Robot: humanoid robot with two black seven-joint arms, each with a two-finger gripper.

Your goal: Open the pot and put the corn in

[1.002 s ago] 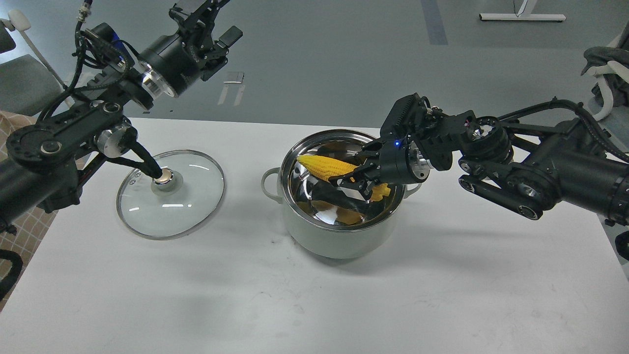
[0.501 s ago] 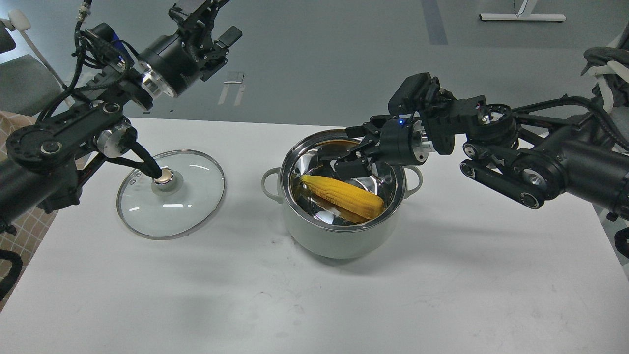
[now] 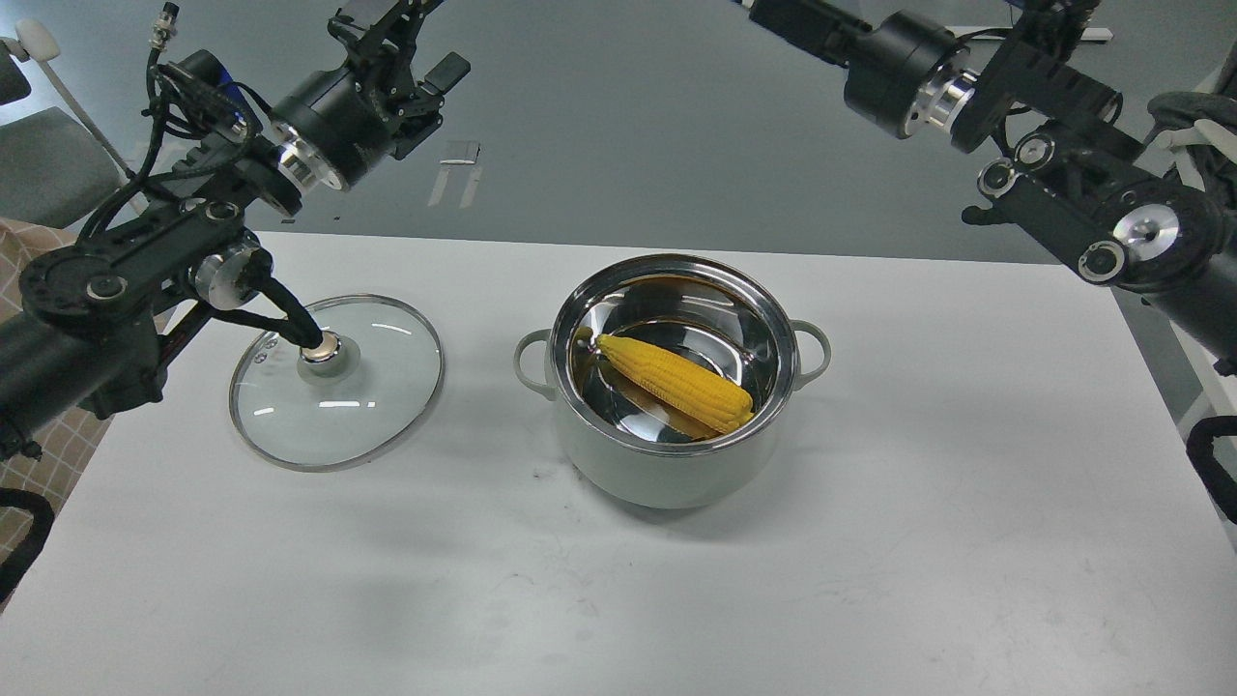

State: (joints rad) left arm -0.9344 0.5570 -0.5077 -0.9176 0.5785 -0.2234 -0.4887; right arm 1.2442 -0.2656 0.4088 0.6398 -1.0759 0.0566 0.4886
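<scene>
- With the lid off, open pot standing near the middle of the white table, shiny steel inside bare to the view from the head.
- Inside the pot, resting on the steel bottom: the corn, yellow, lying slantwise, tapered end toward the rear left wall, thick end toward the front right wall, yellow reflection just beneath.
- On either side of the pot, a small pale loop handle, both free.
- Left of the pot and apart from it: glass lid, lying flat on the table, gold knob up, partly crossed by a dark cable from the left arm.
- Raised high over the far left edge of the table: left gripper, fingers parted, nothing between them, touching nothing.
- Raised to the top right corner, well clear of the pot: right arm; far end cut off by the upper edge, the pincer itself seen edge-on and its state impossible to tell.
</scene>
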